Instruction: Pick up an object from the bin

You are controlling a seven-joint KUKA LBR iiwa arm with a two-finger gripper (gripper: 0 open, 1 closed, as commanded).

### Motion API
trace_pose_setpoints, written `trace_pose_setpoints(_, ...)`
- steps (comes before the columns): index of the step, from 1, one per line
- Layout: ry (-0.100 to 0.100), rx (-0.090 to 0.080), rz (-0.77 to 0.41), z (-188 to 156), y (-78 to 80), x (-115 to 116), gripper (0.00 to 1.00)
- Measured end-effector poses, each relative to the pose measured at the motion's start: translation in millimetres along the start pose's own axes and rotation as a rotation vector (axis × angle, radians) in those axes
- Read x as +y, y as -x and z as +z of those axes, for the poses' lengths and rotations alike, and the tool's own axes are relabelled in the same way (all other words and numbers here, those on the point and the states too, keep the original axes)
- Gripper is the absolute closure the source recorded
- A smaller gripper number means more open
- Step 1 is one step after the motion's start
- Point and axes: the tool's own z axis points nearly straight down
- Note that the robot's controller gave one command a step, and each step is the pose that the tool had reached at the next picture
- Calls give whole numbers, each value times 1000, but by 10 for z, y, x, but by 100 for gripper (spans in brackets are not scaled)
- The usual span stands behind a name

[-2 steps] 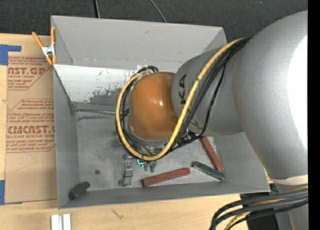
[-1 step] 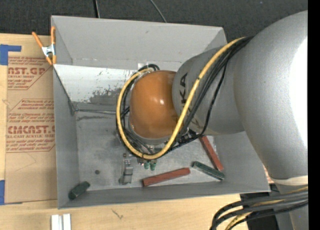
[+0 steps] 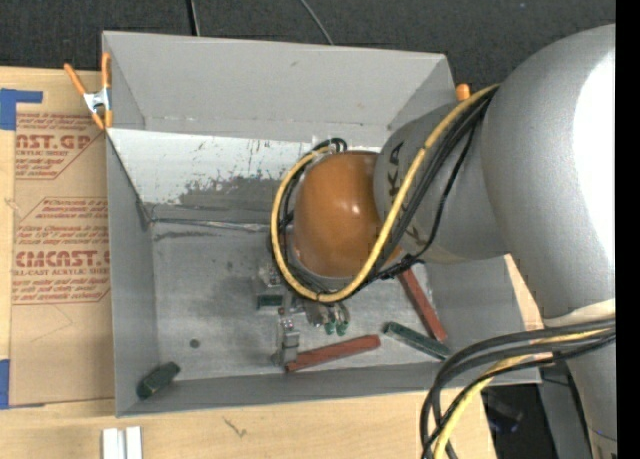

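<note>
Small dark green thing (image 3: pixel 158 379) in near left corner of bin (image 3: pixel 200 107), alone. Red pen (image 3: pixel 340 351) flat by near wall, middle of bin. Claw (image 3: pixel 288 347) low over pen's left end; cannot tell if claw wide, narrow or holding. Dark green pen (image 3: pixel 415 339) just right of red pen. Second red stick (image 3: pixel 424 305) slants behind it. Round orange cover (image 3: pixel 335 212) above claw, yellow and black cables (image 3: pixel 283 207) looped round it. Black letters on grey arm (image 3: pixel 560 177), too hidden by cables to read.
</note>
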Motion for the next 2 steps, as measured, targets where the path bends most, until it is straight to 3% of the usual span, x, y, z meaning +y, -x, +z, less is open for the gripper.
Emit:
trace_pose_setpoints(1, 0, 4, 70, -22, 34, -199, 0)
trace_pose_setpoints(2, 0, 1, 137, -101, 200, -352, 0)
